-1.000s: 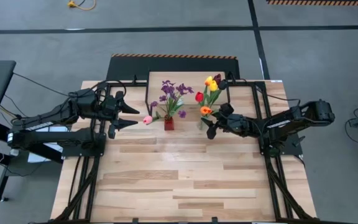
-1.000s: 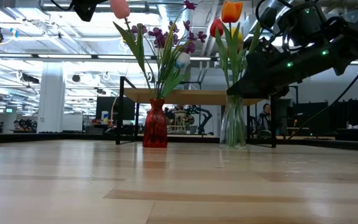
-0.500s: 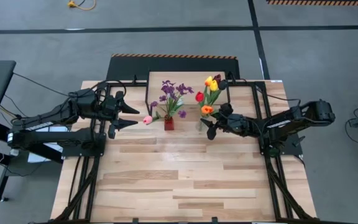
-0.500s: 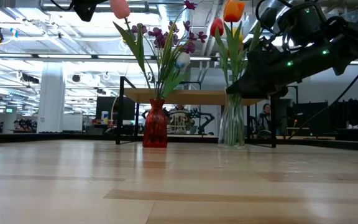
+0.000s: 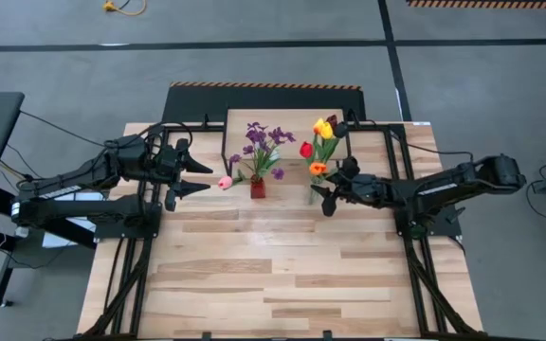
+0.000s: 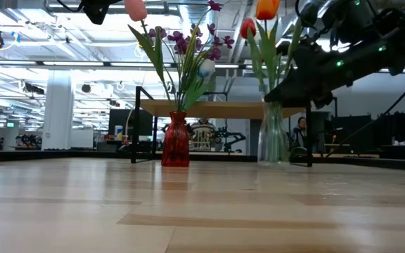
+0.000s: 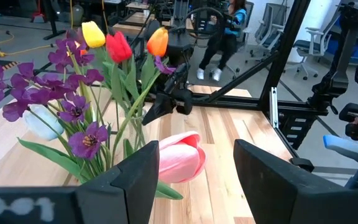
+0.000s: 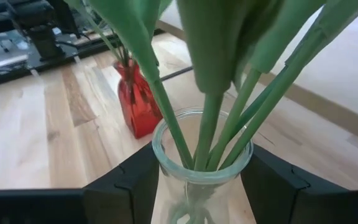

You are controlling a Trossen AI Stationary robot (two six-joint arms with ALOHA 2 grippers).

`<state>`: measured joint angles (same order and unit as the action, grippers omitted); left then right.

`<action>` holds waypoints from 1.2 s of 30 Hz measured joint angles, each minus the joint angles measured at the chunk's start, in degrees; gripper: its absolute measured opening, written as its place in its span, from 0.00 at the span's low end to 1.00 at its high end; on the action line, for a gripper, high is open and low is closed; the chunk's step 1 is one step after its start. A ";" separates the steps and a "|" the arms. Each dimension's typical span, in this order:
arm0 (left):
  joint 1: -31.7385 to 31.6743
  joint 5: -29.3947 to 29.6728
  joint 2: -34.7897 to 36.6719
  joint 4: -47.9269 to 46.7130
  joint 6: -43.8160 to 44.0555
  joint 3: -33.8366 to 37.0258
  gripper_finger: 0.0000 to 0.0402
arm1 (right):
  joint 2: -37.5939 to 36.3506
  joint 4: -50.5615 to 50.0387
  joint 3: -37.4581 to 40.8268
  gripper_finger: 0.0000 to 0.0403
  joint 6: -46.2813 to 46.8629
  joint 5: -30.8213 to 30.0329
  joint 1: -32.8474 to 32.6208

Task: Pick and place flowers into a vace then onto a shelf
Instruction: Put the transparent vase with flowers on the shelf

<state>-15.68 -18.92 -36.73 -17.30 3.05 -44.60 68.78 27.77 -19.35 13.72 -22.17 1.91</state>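
A clear glass vase (image 6: 273,140) holds red, orange and yellow tulips (image 5: 318,147) on green stems. My right gripper (image 5: 320,197) is shut on it, in front of the shelf (image 5: 282,121), a light wood top on black legs (image 6: 223,109). A red vase (image 5: 257,188) stands on its base on the table, filled with purple sprigs (image 7: 55,87) and a pink tulip (image 7: 179,162). My left gripper (image 5: 207,176) hovers open to the left of that bunch, with the pink bloom just beyond its fingertips. My right gripper pinches the clear vase's neck (image 8: 166,186) just under the rim (image 8: 202,155), one finger (image 8: 123,186) on each side. The fingers come in roughly level from the table's right. The vase stays upright, and in the low view its base (image 6: 273,161) looks just clear of the tabletop.
Black frame rails (image 5: 398,180) run along both table sides. The near half of the plank tabletop (image 5: 282,275) carries nothing. The red vase stands close to the left of the held vase. A seated person (image 7: 225,31) shows in the room beyond.
My right gripper has shifted a little toward the table's right, carrying the clear vase with it. The vase and its tulips now sit slightly higher and further from the red vase. The left arm has kept still.
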 joint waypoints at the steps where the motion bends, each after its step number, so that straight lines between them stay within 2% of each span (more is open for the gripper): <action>1: 0.00 0.00 0.00 0.01 -0.01 0.00 0.49 | -0.99 -0.82 0.00 0.46 0.00 -0.02 -0.29; 12: 0.01 0.00 0.00 0.08 0.04 0.00 0.49 | -10.02 -9.39 -1.05 0.48 0.00 -0.15 -3.33; 20: 0.02 0.00 0.00 0.31 0.55 0.00 0.49 | -11.15 -23.80 -9.79 0.47 -0.72 -0.17 -4.19; 36: 0.02 -0.02 0.00 0.26 1.22 0.00 0.49 | -11.15 -36.58 -24.34 0.48 -10.65 0.39 -3.41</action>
<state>-15.66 -18.94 -36.73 -17.04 4.27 -44.60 57.63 -8.81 -43.70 3.07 -21.78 -1.50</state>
